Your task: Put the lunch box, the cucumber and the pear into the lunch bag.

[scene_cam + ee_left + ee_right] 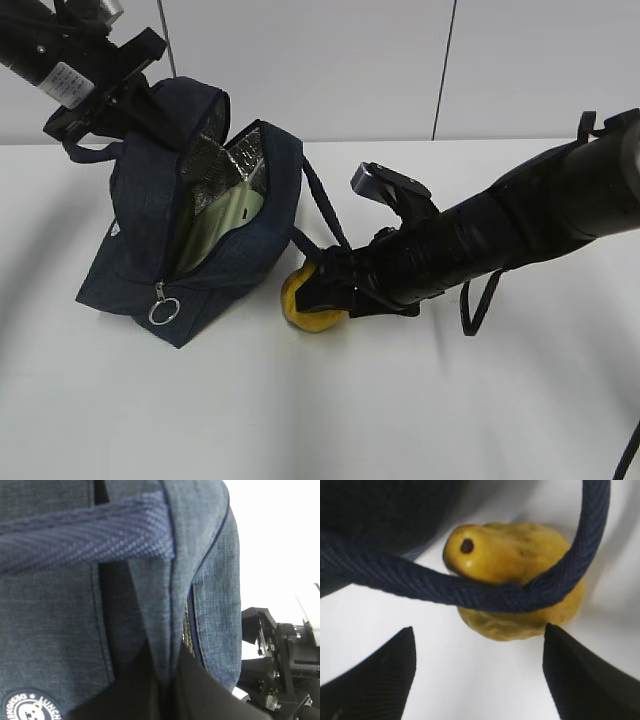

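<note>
Lunch box inside lunch bag.

My left arm: black tube, white label with small print stuck on it, black bracket blocks at wrist. My right arm: thick, wrapped in glossy black cover, creased. Thin black cable loops hang beneath it. Grey-edged black camera mount on top. Right end effector: two black wedge fingers, finely ribbed inner faces.
</note>
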